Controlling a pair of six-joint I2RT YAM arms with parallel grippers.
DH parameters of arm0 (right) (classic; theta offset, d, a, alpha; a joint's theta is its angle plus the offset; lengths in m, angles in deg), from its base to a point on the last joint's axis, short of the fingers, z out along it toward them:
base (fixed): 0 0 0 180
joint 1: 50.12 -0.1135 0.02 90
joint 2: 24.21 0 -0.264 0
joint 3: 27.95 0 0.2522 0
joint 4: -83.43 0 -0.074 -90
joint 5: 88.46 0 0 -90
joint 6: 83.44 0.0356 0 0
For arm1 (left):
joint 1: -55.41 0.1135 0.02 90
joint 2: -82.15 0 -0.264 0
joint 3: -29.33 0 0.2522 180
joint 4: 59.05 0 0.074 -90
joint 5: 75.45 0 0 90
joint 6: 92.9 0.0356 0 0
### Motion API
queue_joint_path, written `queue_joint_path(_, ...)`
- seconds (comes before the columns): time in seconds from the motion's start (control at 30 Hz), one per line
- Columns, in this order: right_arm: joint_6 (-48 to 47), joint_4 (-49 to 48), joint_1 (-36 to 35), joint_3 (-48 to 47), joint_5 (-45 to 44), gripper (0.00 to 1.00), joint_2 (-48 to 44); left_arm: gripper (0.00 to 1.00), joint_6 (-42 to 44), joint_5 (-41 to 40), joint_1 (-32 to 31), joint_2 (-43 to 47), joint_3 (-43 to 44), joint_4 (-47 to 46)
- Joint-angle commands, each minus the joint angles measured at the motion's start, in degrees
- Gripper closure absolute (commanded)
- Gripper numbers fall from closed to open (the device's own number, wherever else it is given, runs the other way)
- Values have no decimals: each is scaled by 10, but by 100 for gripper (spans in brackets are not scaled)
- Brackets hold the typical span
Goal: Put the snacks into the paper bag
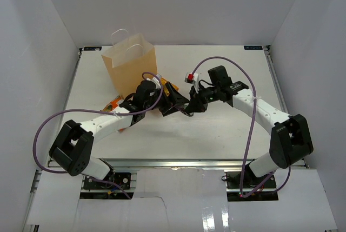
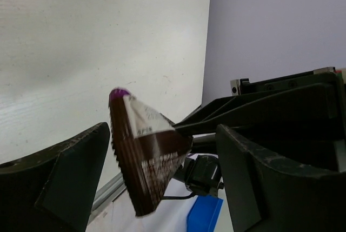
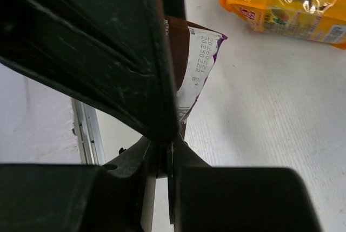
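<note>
Right fingers clamp 1 brown packet between the spread left fingers.

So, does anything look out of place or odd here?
Yes: the right gripper pinches a brown packet by its edge, tilted between the left gripper's open fingers, away from the upright paper bag.

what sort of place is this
Probably a robotics lab cell: white walls box in the table, a left arm and right arm are bolted at its near edge, with a paper bag and snack packet as props.
</note>
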Motion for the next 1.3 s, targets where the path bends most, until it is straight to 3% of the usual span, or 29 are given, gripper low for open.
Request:
queue_joint_path(0.0,11,-21,-8,-1,32,92,-17,12,2,-12,-2,5,20,-12)
queue_joint_path(0.3,14,-31,-9,-12,16,85,-14,46,-9,-22,-2,24,-5,-14)
queue_joint_path(0.33,13,-29,-10,-13,17,78,-12,53,-4,-25,-2,26,-5,-12)
queue_joint_path(0.4,-8,-13,-9,-19,30,66,-15,58,4,-34,-2,36,-2,1)
queue_joint_path(0.47,-40,5,-10,-22,37,47,-19,60,28,-54,-2,49,9,32)
queue_joint_path(0.53,-67,14,-9,-27,38,34,-40,62,71,-81,4,66,30,81)
queue_joint_path(0.6,-88,23,-8,-32,32,29,-52,62,132,-105,10,78,66,145)
queue_joint_path(0.83,-91,20,14,-45,43,27,-78,64,340,-236,51,115,219,314)
queue_joint_path(1.07,-92,18,17,-29,45,27,-72,63,607,-273,100,103,434,322)
queue_joint_path(1.27,-89,12,17,-22,46,27,-64,63,718,-278,160,40,525,308)
